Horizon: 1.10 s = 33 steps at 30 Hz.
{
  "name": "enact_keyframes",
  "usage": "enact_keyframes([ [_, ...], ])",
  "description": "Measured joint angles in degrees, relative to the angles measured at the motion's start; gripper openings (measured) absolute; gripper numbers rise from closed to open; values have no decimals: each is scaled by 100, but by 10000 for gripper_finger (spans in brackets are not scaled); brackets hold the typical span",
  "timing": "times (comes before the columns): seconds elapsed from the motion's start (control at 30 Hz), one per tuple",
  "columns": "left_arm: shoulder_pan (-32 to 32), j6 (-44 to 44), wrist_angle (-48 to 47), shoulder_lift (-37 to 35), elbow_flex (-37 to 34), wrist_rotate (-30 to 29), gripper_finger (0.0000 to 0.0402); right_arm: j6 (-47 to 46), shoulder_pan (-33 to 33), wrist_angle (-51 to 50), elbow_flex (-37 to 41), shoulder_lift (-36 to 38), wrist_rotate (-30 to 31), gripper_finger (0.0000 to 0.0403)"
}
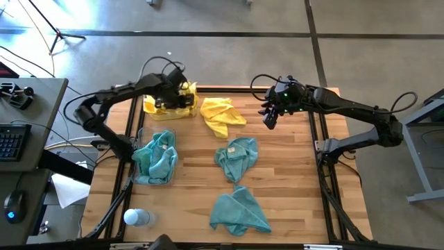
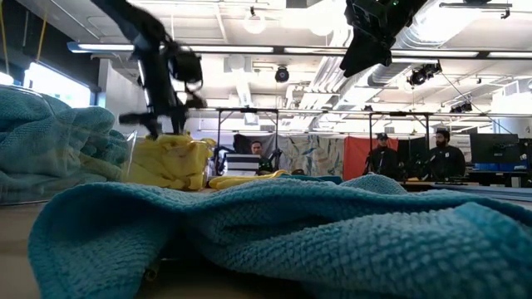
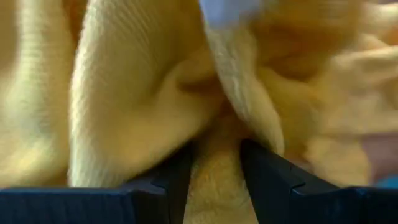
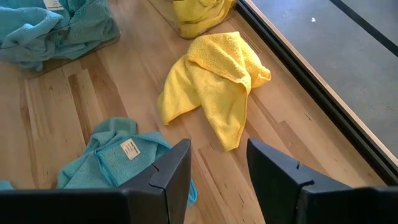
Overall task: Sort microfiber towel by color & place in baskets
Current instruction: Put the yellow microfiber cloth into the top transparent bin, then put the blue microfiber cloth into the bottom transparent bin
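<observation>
Yellow towels (image 1: pixel 166 105) fill the far-left basket (image 1: pixel 148 111), and my left gripper (image 1: pixel 168 96) hangs open right over them, pointing steeply down; yellow cloth (image 3: pixel 143 99) fills its wrist view. The nearer basket (image 1: pixel 136 173) holds teal towels (image 1: pixel 155 157). A loose yellow towel (image 4: pixel 214 84) lies crumpled on the table at the far middle. One teal towel (image 1: pixel 236 157) lies at the centre and another (image 1: pixel 239 212) near the front edge. My right gripper (image 4: pixel 217 155) hovers open, high above the table to the right of the loose yellow towel, holding nothing. My left gripper comes at the yellow towels in the basket from above, and a fold of the cloth (image 3: pixel 214 177) shows in the gap between its fingers. I cannot tell whether the fingers touch the cloth.
A small pale bottle (image 1: pixel 137 217) lies at the table's near left corner. A black metal frame (image 1: pixel 320 149) runs along the table's sides. Bare wood shows on the right half of the table. People stand in the room beyond the far edge.
</observation>
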<state>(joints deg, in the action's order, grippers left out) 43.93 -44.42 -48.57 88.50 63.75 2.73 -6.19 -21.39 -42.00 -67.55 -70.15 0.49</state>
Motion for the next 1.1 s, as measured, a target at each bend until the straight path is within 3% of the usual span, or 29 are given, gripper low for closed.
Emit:
enact_keyframes([
  [0.2, 231, -449, 659, 379, -594, -164, 131, -43, 0, 0, 0, 0, -1, 152],
  [0.43, 303, -451, 842, 432, -624, 16, 131, -44, 0, 0, 0, 0, 0, 152],
  [0.73, 239, -497, 143, -542, -250, -280, 131, -45, 0, -12, 0, 0, 112, 152],
  [1.1, 30, -212, 124, -1783, -245, -722, 131, -44, 2, -13, -2, -432, 293, 152],
])
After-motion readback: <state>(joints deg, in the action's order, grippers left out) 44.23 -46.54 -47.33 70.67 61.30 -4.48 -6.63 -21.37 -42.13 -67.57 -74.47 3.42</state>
